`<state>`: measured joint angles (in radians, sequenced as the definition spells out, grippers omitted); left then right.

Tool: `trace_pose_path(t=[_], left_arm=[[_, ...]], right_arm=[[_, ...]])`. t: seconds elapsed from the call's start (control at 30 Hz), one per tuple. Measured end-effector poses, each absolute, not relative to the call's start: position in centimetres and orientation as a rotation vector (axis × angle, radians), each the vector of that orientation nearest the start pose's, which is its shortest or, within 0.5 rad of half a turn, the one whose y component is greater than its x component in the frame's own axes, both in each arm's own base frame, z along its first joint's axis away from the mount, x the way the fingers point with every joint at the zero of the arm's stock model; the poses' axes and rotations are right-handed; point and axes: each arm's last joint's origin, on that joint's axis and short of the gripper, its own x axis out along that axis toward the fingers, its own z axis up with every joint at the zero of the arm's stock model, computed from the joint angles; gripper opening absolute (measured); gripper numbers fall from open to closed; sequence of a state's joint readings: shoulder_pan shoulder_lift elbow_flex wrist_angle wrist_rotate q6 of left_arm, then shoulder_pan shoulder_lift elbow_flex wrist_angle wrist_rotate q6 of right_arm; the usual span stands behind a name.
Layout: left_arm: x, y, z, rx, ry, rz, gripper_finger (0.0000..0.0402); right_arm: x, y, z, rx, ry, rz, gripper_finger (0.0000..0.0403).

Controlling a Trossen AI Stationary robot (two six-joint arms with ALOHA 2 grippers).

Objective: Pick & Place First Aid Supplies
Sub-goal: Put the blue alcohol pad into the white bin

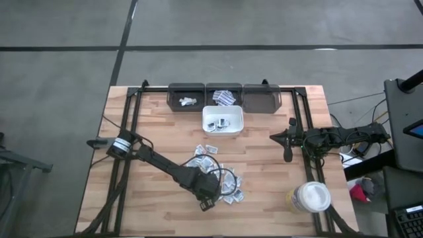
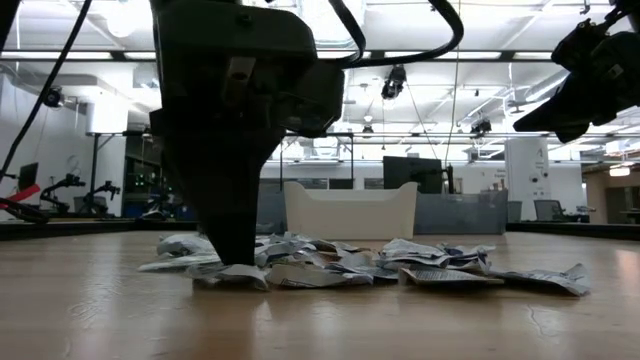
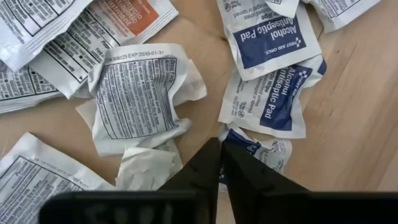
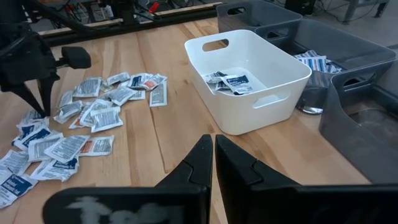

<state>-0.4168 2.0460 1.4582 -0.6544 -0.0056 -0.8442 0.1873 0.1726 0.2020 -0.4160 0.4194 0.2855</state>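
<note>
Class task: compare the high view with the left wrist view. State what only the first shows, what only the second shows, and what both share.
Only the high view shows the white bin, the three dark bins, the lidded tub and the right gripper waiting off to the right side. Only the left wrist view shows the print on the sachets, such as an alcohol pad. Both show the pile of sachets on the wooden table with the left gripper at it.

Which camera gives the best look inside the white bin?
The right wrist view: the white bin shows whole, sachets inside. The high view shows it small; the low view shows only its outer wall; the left wrist view misses it.
</note>
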Motion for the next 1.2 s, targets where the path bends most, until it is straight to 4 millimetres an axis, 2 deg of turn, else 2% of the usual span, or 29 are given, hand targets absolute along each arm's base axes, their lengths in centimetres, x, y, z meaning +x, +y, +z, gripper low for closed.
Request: trace_pose_path(t=[0.2, 0.4, 0.77, 1.0, 1.2], left_arm=[[37.4, -16.6, 16.1, -0.549, 1.274, 0.222, 0.0066], [37.3, -16.7, 16.4, -0.721, 1.297, 0.287, 0.0084], [36.7, -16.8, 18.8, -1.008, 1.263, 0.407, 0.0083], [36.0, -18.0, 18.7, -1.187, 1.291, 0.531, 0.0084], [35.6, -18.2, 18.4, -1.209, 1.254, 0.609, 0.0085]], right_arm=[[9.1, 0.5, 18.0, 0.165, 0.334, -0.279, 0.0018], [9.1, 0.5, 18.0, 0.164, 0.334, -0.279, 0.0018], [9.1, 0.5, 18.1, 0.165, 0.334, -0.279, 0.0018], [9.1, 0.5, 18.0, 0.165, 0.334, -0.279, 0.0018], [9.1, 0.5, 18.0, 0.150, 0.336, -0.277, 0.0018]])
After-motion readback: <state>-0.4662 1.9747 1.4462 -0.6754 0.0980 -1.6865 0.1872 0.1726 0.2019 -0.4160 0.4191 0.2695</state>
